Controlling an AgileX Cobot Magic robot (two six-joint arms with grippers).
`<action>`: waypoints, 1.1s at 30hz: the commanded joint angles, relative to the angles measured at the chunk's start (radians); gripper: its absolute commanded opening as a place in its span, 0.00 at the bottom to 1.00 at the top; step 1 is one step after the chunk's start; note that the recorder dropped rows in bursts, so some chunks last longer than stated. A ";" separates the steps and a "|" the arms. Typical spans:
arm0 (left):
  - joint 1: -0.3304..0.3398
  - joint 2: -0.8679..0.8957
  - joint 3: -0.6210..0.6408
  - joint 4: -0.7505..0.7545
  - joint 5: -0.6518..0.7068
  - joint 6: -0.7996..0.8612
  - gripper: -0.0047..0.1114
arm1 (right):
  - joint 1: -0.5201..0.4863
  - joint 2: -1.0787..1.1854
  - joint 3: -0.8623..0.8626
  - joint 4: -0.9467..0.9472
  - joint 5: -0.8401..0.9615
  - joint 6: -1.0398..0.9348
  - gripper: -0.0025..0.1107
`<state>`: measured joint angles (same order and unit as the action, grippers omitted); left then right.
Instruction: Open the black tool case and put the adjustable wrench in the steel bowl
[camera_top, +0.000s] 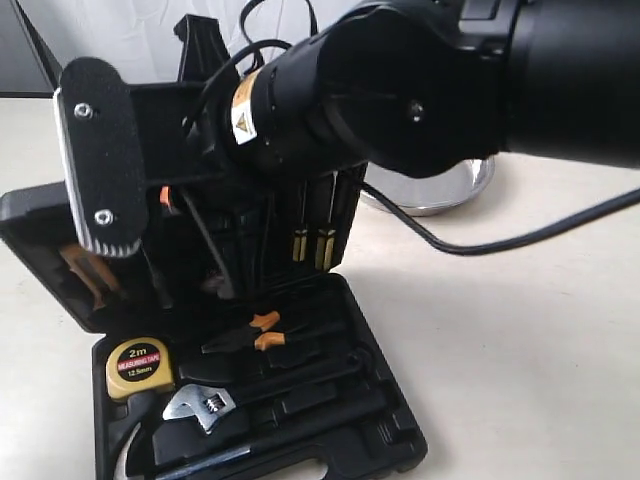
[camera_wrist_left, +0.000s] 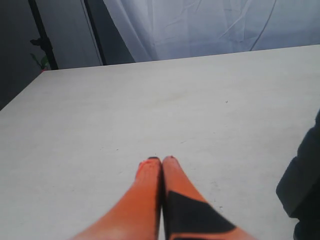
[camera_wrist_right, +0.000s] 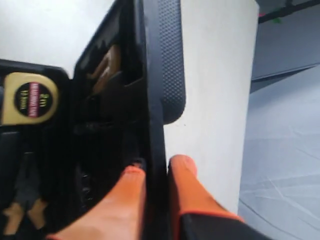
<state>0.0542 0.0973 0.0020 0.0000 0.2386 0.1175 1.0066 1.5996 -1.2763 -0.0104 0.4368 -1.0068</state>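
Note:
The black tool case (camera_top: 392, 440) lies open, its lid (camera_wrist_right: 152, 75) standing nearly upright. My right gripper (camera_wrist_right: 156, 165) is shut on the lid's edge, one orange finger inside and one outside. The adjustable wrench (camera_top: 200, 405), with a silver jaw head and a black handle, rests in the case's bottom tray near the front. Most of the steel bowl (camera_top: 455, 190) is hidden behind my right arm, at the back right of the case. My left gripper (camera_wrist_left: 161, 160) is shut on nothing above bare table. I do not see it in the exterior view.
A yellow tape measure (camera_top: 138, 366) and orange-handled pliers (camera_top: 250, 335) lie in the tray beside the wrench. Screwdrivers (camera_top: 310, 240) sit in the lid. A black cable (camera_top: 480, 245) trails over the table to the right. A dark object (camera_wrist_left: 305, 185) shows at the edge of the left wrist view.

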 joint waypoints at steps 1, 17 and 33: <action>-0.007 -0.004 -0.002 0.000 -0.007 -0.006 0.04 | -0.063 0.039 -0.019 -0.006 -0.219 0.016 0.02; -0.007 -0.004 -0.002 0.000 -0.007 -0.006 0.04 | -0.127 0.048 -0.026 0.450 -0.066 0.289 0.02; -0.007 -0.004 -0.002 0.000 -0.007 -0.006 0.04 | -0.137 0.332 -0.038 0.247 0.784 0.547 0.02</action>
<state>0.0542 0.0973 0.0020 0.0000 0.2386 0.1175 0.8814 1.9654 -1.3071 0.4395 1.2092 -0.5970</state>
